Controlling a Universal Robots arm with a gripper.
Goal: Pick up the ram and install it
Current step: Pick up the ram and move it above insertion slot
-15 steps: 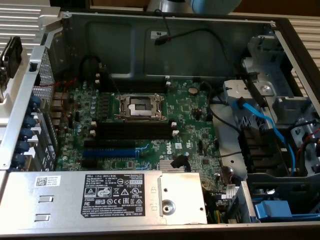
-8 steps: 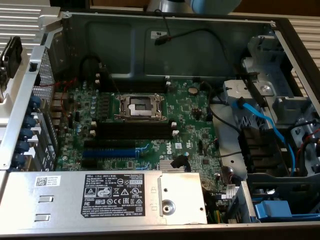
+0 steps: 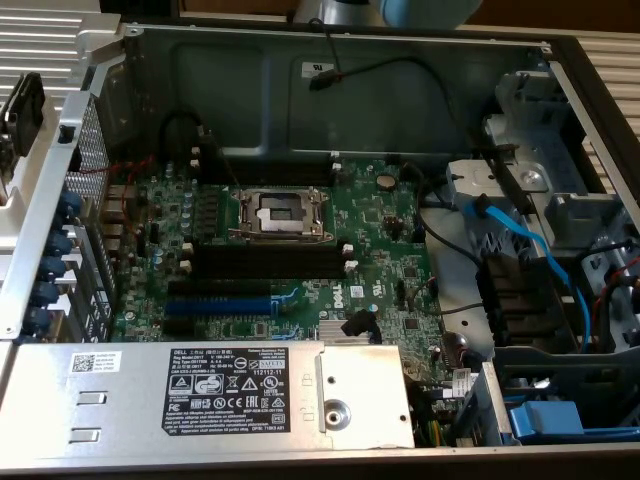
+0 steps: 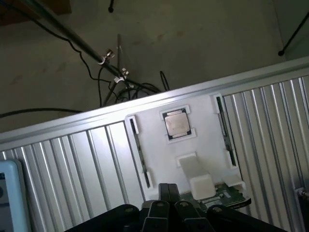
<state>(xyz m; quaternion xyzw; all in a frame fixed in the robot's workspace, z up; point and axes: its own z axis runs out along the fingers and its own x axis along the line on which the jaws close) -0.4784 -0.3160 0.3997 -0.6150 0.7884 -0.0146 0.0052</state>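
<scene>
Grey steel forms the open computer case [image 3: 330,80], laid flat so that its green motherboard [image 3: 390,240] faces upward and can be reached from above. A silver power supply [image 3: 200,390] fills the near edge of the case in the exterior view. Just beyond it lie the blue expansion slot [image 3: 215,305] and then the long black memory slots [image 3: 265,262], which appear empty, with no stick standing in them. Only a sliver of the arm [image 3: 400,10] shows at the top of that view, well apart from the board.

The wrist view looks instead across a ribbed metal tabletop [image 4: 72,164] at a white holder [image 4: 203,140], apparently shaped to keep each part in a known place for picking. The long thin sticks standing along the holder's left and right sides are judged to be the ram [image 4: 231,194]. It is not yet lifted and is nowhere near the slots. A square processor chip [image 4: 175,123] sits in its own recess further along the holder.

The gripper [image 4: 168,193] hangs well above the ram with its two dark fingers drawn together and nothing visible between them. It touches neither stick.
</scene>
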